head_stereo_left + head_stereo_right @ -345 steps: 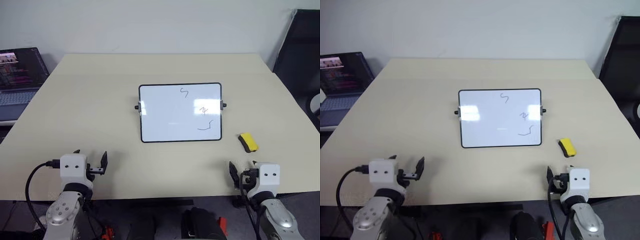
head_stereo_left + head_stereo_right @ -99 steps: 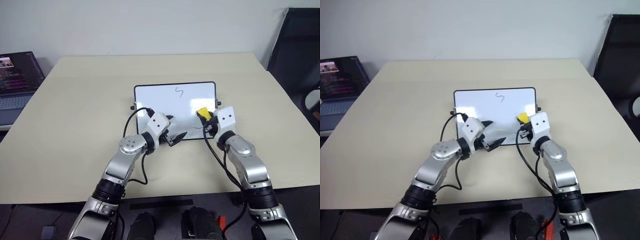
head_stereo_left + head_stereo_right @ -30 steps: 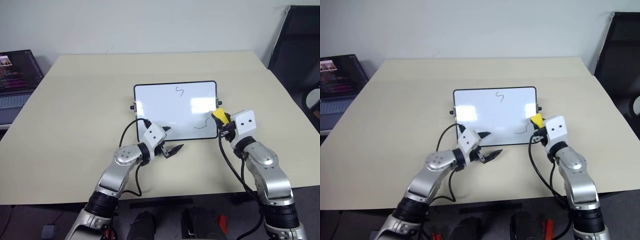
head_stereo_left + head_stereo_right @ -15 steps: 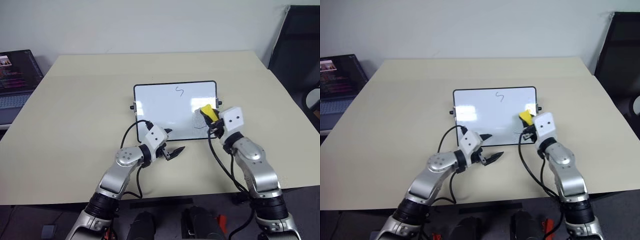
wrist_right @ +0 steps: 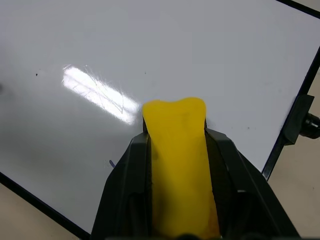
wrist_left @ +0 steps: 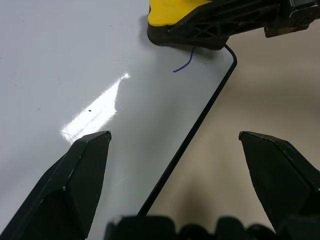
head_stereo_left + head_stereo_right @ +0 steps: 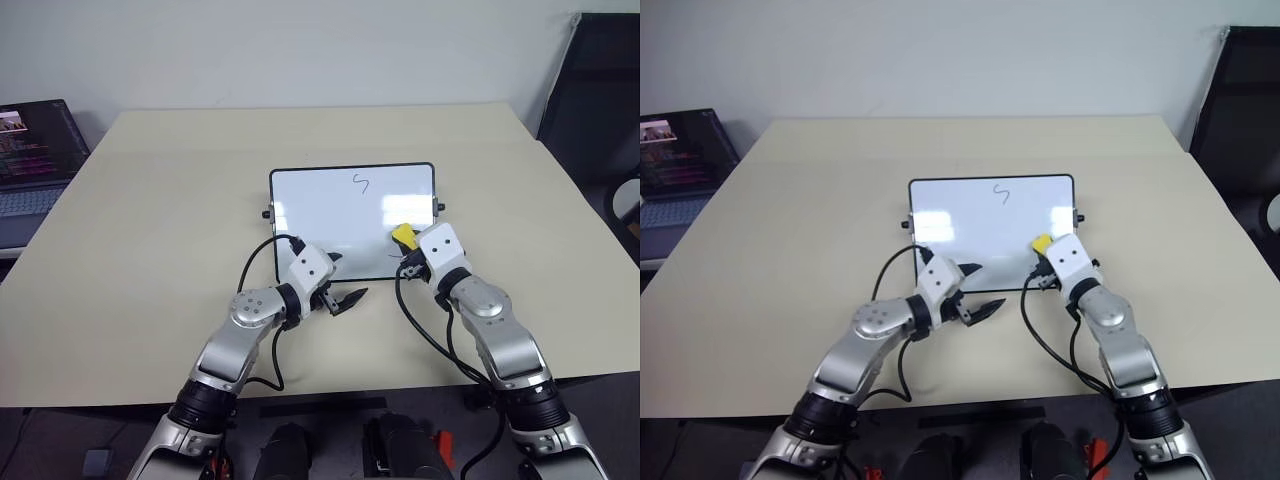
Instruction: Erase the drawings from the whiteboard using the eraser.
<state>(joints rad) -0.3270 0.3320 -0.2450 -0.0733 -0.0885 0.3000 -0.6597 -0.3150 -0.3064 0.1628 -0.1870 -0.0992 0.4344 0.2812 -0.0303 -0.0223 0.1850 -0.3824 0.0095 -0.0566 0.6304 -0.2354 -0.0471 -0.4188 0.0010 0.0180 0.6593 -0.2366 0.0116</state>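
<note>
Right gripper (image 7: 409, 246) clamps the eraser (image 7: 403, 235) on the whiteboard (image 7: 320, 205); left gripper (image 7: 337, 283) spread, empty; far squiggle (image 7: 361, 183) and a near-edge trace (image 6: 183, 64) remain.

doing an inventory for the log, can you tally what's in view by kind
whiteboard: 1
eraser: 1
marks on the whiteboard: 2 (squiggle, short stroke beside the eraser)
grippers: 2 (left gripper open, right gripper shut on the eraser)
laptop: 1
table: 1
total: 8
</note>
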